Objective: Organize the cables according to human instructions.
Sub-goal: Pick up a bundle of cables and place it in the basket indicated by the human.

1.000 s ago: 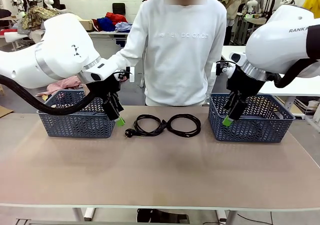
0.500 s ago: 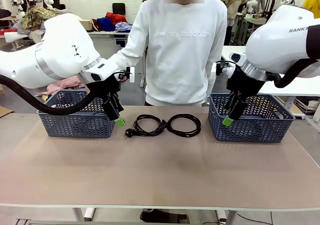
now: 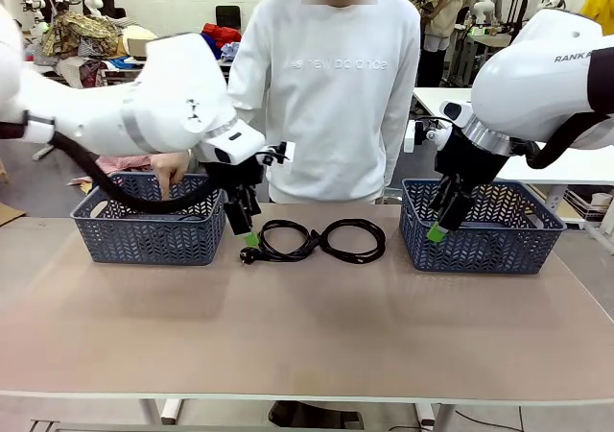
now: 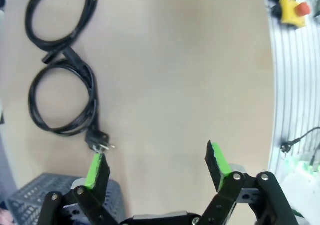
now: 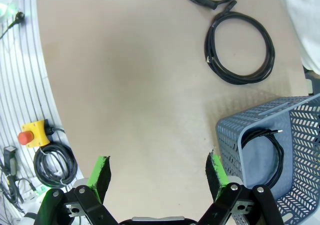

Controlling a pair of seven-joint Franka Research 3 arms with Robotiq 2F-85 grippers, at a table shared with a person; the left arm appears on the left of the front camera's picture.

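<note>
- Left arm (image 3: 153, 115): glossy white rounded shells, a grey band round one joint, small black marks on the elbow shell; a thick ribbed hose (image 3: 96, 184), black, at its 7 o'clock.
- Right arm (image 3: 547, 67): the same white shells, black letters "RANKA" at 1 o'clock, a silver wrist ring, a smooth hose (image 3: 566, 136) at 5 o'clock.
- Left gripper (image 4: 156, 160): black linked fingers, silver pivot pins, bright green pads.
- Right gripper (image 5: 157, 167): matching black links and green pads.
- Person (image 3: 331, 115): white long-sleeved sweatshirt, faint grey "new balance" across the chest.
</note>
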